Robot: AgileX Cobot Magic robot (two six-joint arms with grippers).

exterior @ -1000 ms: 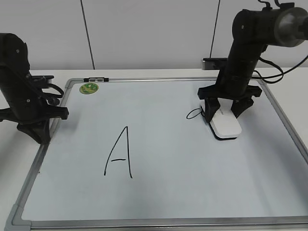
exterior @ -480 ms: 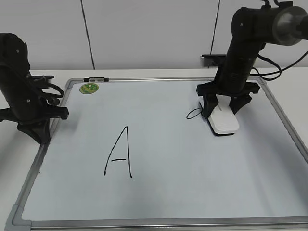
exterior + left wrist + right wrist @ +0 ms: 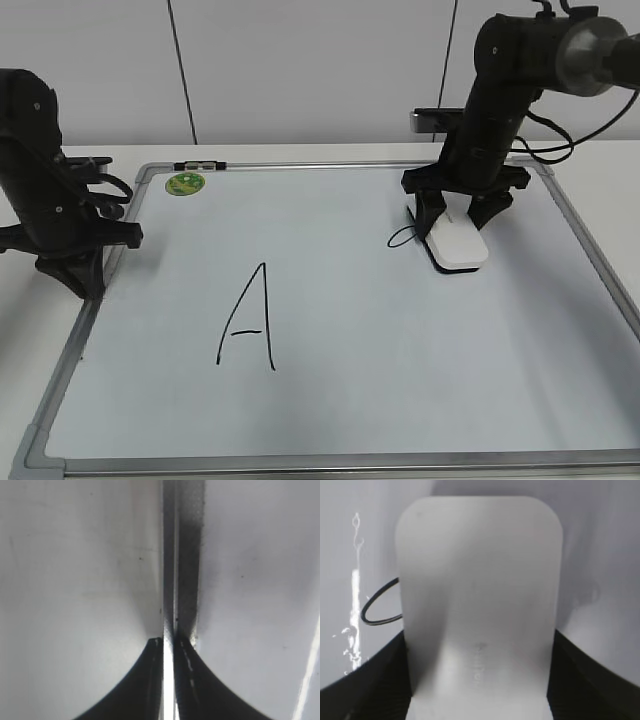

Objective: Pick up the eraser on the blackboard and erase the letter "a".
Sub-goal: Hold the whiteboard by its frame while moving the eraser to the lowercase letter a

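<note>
a lab-like bench: white table point(image 3: 300, 152), plain white panelled wall point(image 3: 300, 60), two mounted robot arms.

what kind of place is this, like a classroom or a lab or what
Most likely a robot lab bench, not a classroom: a framed whiteboard lies flat on a white table between two black arms, the right claw gripping an eraser, with bare wall panels behind.

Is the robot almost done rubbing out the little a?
Partly. Done: the right gripper is shut on the eraser and has it flat on the whiteboard. In hand: the eraser covers part of the little a; a black loop shows at its left side. Left: wiping off that loop. The left gripper sits shut at the board's edge, and the big A is untouched.
</note>
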